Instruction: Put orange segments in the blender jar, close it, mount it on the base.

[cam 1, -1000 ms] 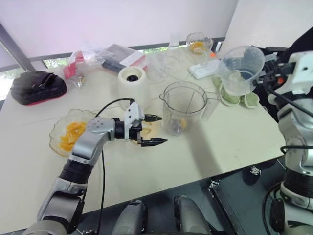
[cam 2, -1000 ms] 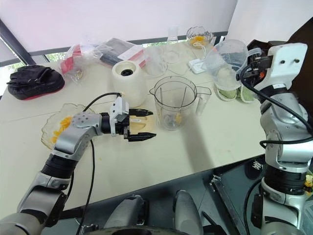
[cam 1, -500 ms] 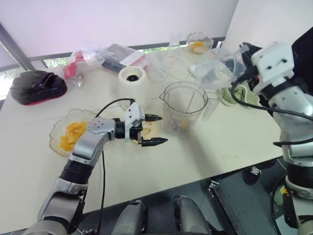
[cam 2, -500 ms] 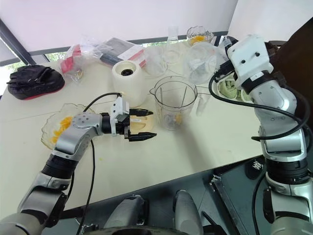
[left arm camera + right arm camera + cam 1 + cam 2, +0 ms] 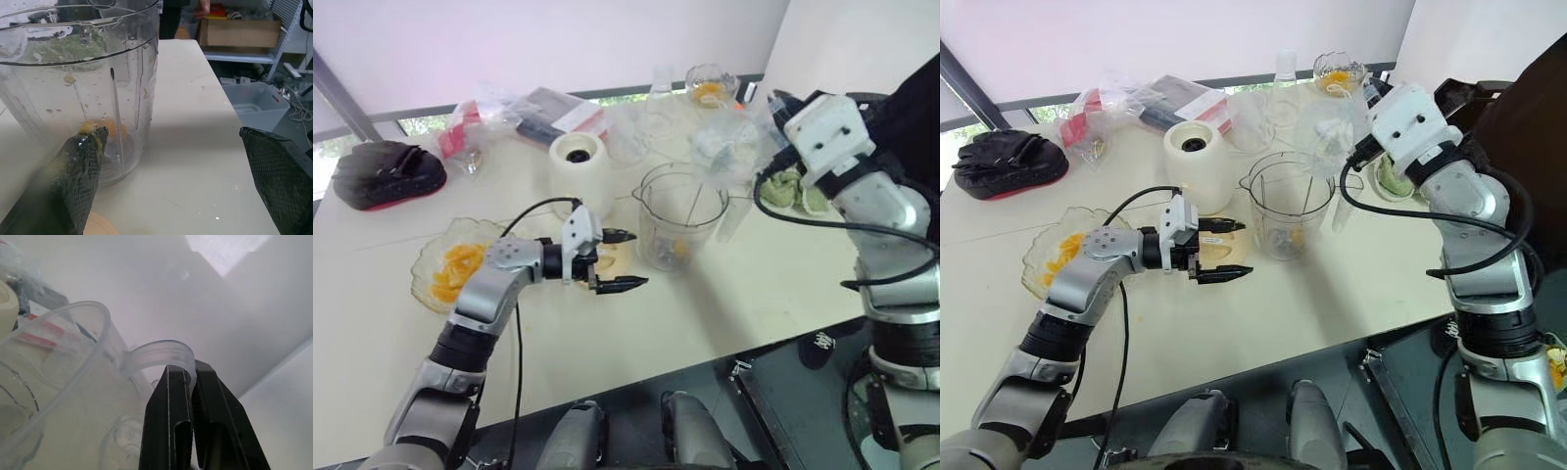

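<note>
Clear plastic measuring cup (image 5: 68,382), pinched by its loop handle between the jaws of the right gripper (image 5: 191,369), has swung in and now hangs close by the jar (image 5: 1285,201) rim (letting go looks next). Just ahead of the left gripper (image 5: 1246,248), jaws still spread, the jar holds a few orange segments (image 5: 115,128).

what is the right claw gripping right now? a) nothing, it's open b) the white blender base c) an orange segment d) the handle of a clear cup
d: the right wrist view shows the right claw pinched shut on the curved handle of the clear cup.
</note>
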Action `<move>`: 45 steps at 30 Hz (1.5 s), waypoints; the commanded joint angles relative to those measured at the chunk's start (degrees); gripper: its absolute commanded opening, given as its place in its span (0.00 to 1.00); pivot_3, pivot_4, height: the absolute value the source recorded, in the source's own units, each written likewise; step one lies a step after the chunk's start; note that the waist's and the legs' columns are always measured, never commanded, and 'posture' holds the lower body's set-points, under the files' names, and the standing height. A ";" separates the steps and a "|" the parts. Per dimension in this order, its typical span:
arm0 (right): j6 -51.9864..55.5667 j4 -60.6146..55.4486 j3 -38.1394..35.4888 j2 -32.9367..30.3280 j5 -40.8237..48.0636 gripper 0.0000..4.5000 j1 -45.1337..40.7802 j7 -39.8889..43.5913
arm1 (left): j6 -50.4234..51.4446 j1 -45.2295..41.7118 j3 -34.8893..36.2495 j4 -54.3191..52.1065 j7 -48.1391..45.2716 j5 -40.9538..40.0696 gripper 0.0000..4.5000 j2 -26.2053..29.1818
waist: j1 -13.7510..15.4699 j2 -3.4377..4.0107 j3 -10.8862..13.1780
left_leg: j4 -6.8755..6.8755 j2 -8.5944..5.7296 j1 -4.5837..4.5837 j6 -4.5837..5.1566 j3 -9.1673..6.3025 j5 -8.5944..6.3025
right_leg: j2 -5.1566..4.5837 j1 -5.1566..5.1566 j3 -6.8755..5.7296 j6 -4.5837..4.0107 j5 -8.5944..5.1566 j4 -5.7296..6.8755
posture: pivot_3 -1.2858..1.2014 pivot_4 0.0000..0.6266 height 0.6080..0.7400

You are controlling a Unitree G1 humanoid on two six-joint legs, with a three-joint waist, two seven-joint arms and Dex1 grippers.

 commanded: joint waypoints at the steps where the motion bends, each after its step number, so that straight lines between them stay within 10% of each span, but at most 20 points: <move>1: 10.73 -3.85 -6.89 2.73 4.68 0.00 -1.12 -2.80 | -0.51 0.22 0.27 -1.95 0.20 -0.32 1.00 0.15 | 0.16 0.00 0.00 | 0.01 0.00 0.00 0.00 -0.01 0.00 | -0.01 0.00 0.00 0.00 0.00 0.00 | 0.52 0.24 1.00; 19: 35.90 -5.92 -35.71 18.18 21.39 0.00 -4.92 -20.05 | -0.93 -1.01 -0.28 -0.38 -0.92 0.07 1.00 -0.10 | -0.02 0.03 -0.01 | -0.01 -0.02 -0.01 0.01 -0.04 0.00 | -0.02 -0.04 0.00 0.00 0.00 0.07 | 0.52 0.24 1.00; 45: -3.06 18.82 -33.26 27.23 19.95 0.00 11.48 -24.45 | -0.06 1.13 0.28 -3.06 0.30 0.04 1.00 1.12 | -0.34 0.19 0.00 | -0.03 -0.02 0.11 0.01 0.04 -0.01 | 0.00 -0.07 0.06 0.00 0.00 0.48 | 0.52 0.24 1.00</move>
